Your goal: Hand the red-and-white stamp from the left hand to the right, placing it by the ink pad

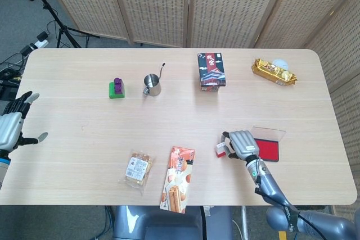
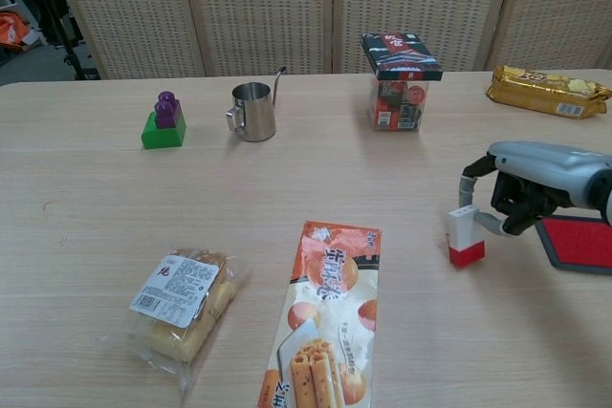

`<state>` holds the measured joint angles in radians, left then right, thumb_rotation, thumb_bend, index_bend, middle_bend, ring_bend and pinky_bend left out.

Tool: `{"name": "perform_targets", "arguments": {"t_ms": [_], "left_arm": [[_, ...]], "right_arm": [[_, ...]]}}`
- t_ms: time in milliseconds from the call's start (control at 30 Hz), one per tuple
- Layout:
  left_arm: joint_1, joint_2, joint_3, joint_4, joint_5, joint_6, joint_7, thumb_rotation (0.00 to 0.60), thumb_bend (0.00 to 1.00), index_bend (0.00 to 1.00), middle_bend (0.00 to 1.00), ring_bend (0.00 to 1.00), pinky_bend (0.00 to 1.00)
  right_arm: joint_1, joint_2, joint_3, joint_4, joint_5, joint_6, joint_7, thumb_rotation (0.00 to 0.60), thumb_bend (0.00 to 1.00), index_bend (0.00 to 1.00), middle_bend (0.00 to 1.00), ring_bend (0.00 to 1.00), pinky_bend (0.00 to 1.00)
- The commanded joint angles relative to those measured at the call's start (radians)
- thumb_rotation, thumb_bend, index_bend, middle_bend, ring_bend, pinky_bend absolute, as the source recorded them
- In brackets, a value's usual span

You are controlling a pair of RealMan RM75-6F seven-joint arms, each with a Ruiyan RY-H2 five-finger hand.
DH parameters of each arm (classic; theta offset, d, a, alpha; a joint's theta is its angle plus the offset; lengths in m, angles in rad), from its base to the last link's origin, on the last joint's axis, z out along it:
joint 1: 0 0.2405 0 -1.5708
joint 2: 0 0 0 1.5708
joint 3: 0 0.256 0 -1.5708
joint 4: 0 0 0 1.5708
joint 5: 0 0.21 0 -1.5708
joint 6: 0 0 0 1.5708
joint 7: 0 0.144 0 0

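Note:
The red-and-white stamp [image 2: 465, 237] is held tilted just above the table, white part up, just left of the red ink pad [image 2: 579, 242]. My right hand [image 2: 532, 182] is at its right side, with one finger arched over its top and the thumb against its side, pinching it. From the head view, the stamp [image 1: 220, 149] peeks out left of the right hand [image 1: 242, 143], and the ink pad [image 1: 269, 149] lies right of the hand. My left hand [image 1: 11, 128] hovers at the table's far left edge, fingers apart and holding nothing.
A biscuit packet [image 2: 322, 317] and a wrapped bread [image 2: 182, 302] lie near the front edge. Further back stand a green-and-purple block [image 2: 164, 122], a metal cup [image 2: 254, 112] and a dark box [image 2: 399, 69]. A gold snack bag [image 2: 547, 90] lies far right.

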<state>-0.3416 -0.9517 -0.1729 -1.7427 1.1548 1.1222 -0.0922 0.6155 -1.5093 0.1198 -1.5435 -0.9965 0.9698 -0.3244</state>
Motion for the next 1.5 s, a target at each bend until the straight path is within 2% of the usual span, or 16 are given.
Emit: {"name": "perform_targets", "arguments": {"t_ms": [33, 333, 733, 1033, 1500], "left_arm": [[0.0, 0.0, 0.001, 0.0, 0.001, 0.0, -0.001, 0.6, 0.21, 0.0, 0.0, 0.0, 0.0], [0.0, -0.002, 0.002, -0.002, 0.002, 0.002, 0.005, 0.6, 0.21, 0.0, 0.0, 0.0, 0.0], [0.001, -0.003, 0.007, -0.01, 0.007, 0.005, 0.014, 0.6, 0.21, 0.0, 0.0, 0.0, 0.0], [0.002, -0.003, 0.009, -0.014, 0.012, 0.009, 0.015, 0.6, 0.21, 0.0, 0.0, 0.0, 0.0], [0.003, -0.002, 0.01, -0.014, 0.012, 0.01, 0.014, 0.6, 0.21, 0.0, 0.0, 0.0, 0.0]], "right_arm": [[-0.013, 0.014, -0.007, -0.012, -0.022, 0.008, 0.022, 0.6, 0.76, 0.44, 0.94, 0.96, 1.0], [-0.055, 0.074, -0.042, -0.046, -0.1, 0.021, 0.089, 0.6, 0.78, 0.44, 0.94, 0.96, 1.0], [-0.105, 0.103, -0.078, -0.044, -0.2, 0.036, 0.202, 0.6, 0.77, 0.44, 0.94, 0.96, 1.0], [-0.13, 0.101, -0.082, -0.014, -0.244, 0.036, 0.293, 0.6, 0.78, 0.44, 0.94, 0.96, 1.0], [-0.145, 0.106, -0.081, -0.001, -0.273, 0.032, 0.332, 0.6, 0.78, 0.42, 0.94, 0.96, 1.0]]}}
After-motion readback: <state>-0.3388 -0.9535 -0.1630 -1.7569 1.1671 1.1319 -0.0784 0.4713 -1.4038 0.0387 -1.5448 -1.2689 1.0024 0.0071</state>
